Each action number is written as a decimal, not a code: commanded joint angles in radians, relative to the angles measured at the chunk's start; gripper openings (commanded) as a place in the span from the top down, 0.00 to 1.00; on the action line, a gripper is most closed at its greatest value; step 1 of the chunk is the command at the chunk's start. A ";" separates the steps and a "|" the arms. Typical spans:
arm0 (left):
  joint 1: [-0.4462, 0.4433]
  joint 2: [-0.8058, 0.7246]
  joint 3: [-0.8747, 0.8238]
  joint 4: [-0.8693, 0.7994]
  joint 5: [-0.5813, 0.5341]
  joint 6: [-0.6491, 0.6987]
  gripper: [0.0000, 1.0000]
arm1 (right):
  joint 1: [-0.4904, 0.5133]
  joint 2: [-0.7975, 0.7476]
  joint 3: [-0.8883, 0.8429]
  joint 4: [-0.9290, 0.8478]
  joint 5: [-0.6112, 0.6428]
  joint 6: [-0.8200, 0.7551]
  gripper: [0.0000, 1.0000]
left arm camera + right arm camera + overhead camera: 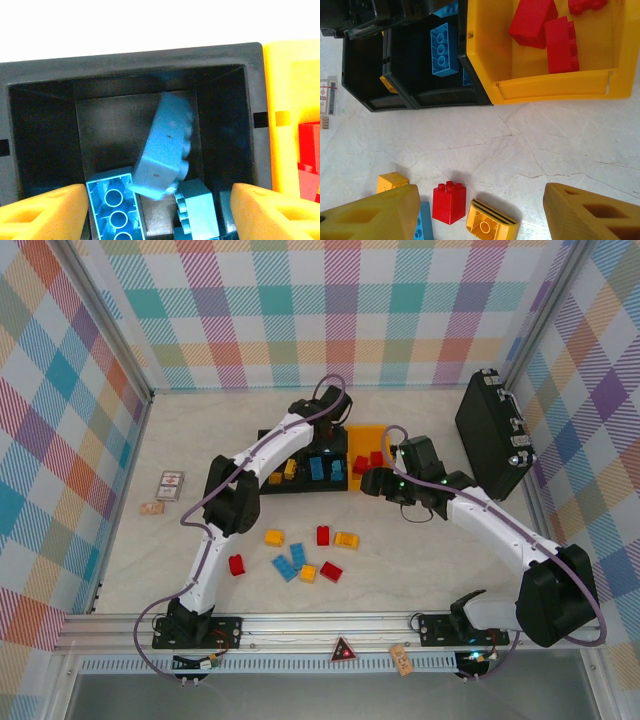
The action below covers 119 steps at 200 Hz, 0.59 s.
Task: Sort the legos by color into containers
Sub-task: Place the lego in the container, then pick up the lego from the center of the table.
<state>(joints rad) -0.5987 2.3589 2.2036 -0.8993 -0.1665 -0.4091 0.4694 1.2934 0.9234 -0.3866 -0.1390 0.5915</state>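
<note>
left arm (262, 452) over bins (305, 488), bricks (291, 563) litter foreground

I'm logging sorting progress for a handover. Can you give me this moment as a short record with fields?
left black bin: holds yellow bricks
middle black bin: holds blue bricks
yellow-orange bin: holds red bricks
left gripper: open over the middle black bin, a tilted blue brick beneath it
right gripper: open, empty, over the table
loose on table: three red legos, three yellow legos, two blue legos
</note>
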 commanded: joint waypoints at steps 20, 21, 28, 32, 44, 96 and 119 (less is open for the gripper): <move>0.007 -0.115 -0.066 -0.004 0.012 0.006 0.27 | -0.009 -0.009 -0.006 -0.017 -0.013 0.003 0.34; 0.007 -0.117 -0.069 -0.003 0.012 0.006 0.27 | -0.008 -0.009 -0.006 -0.017 -0.013 0.003 0.33; 0.005 -0.134 -0.089 0.005 0.017 0.005 0.27 | -0.009 -0.010 -0.005 -0.020 -0.013 0.000 0.34; 0.005 -0.145 -0.102 0.009 0.018 0.004 0.27 | -0.009 -0.012 -0.006 -0.021 -0.013 0.000 0.33; 0.005 -0.174 -0.141 0.023 0.024 0.004 0.28 | -0.008 -0.012 -0.008 -0.024 -0.018 -0.004 0.33; 0.002 -0.321 -0.338 0.084 0.068 0.004 0.28 | -0.008 -0.017 -0.027 -0.035 -0.057 -0.043 0.34; 0.003 -0.399 -0.454 0.128 0.077 -0.007 0.28 | -0.002 -0.021 -0.045 -0.017 -0.118 -0.088 0.34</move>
<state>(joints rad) -0.5987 2.0502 1.8439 -0.8177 -0.1165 -0.4099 0.4694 1.2926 0.8997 -0.4026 -0.1814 0.5663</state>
